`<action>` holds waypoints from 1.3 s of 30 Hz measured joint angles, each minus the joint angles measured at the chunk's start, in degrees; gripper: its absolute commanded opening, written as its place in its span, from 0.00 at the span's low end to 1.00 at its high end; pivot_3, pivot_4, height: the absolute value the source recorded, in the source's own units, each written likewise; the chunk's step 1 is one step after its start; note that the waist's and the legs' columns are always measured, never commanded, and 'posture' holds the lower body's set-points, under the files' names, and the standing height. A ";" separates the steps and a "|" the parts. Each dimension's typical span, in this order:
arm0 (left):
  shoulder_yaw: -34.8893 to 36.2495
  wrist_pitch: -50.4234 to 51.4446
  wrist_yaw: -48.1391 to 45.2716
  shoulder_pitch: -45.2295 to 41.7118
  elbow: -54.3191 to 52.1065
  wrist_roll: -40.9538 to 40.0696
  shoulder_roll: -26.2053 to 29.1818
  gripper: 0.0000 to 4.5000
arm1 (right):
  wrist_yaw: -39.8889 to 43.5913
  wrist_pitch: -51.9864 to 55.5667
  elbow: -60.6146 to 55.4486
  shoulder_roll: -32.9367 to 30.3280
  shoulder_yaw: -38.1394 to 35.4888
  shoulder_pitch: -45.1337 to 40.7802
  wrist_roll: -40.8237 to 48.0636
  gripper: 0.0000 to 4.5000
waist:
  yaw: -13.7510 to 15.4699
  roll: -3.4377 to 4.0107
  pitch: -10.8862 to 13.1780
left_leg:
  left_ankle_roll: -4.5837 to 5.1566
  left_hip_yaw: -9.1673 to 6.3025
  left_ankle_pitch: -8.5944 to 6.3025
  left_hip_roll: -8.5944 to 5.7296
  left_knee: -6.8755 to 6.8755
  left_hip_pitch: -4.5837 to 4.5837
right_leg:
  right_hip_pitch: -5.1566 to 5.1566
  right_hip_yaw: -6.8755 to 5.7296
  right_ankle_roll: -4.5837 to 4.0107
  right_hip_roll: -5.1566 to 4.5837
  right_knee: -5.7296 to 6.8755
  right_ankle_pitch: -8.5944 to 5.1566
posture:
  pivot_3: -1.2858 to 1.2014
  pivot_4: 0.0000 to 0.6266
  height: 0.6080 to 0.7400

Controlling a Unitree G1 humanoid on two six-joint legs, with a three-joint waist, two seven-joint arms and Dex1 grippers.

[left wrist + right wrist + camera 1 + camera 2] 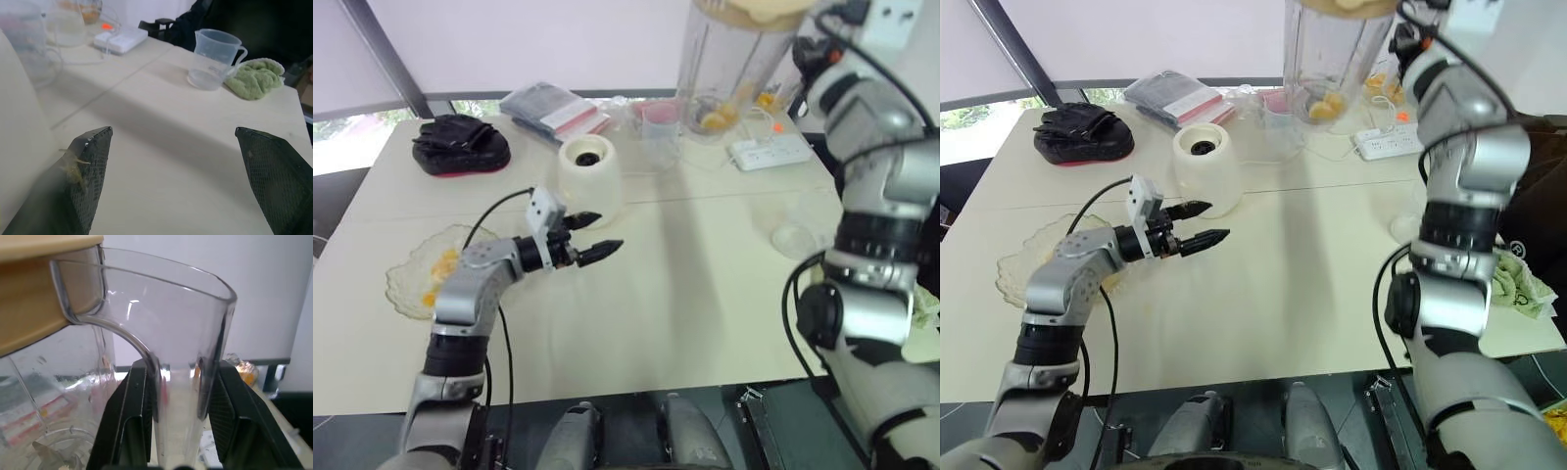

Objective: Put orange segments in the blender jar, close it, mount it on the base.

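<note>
My right gripper (178, 382) is clamped on the handle (182, 352) of the jar (734, 69), holding it up with its lid (759, 10) on and orange segments (715, 119) at the bottom. My left gripper (607, 231) hangs spread wide over the table (705, 294), just beside the base (589, 166).

A black pouch (460, 144) lies at the far left corner of the cream surface (705, 294), with a stack of flat packets (555, 110) near it. A white power strip (771, 152) sits at the far right. A clear measuring cup (215, 58) stands just beside a green cloth (255, 78).
</note>
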 measured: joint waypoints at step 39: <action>1.72 2.26 14.29 11.86 -14.13 -4.86 5.46 0.94 | -3.29 -30.56 49.34 21.37 4.25 -16.85 -2.86 0.22 | -1.75 0.07 0.04 | -0.01 -0.01 0.00 -0.06 0.03 -0.10 | -0.05 -0.09 0.00 -0.09 -0.03 0.00 | 0.52 0.24 1.00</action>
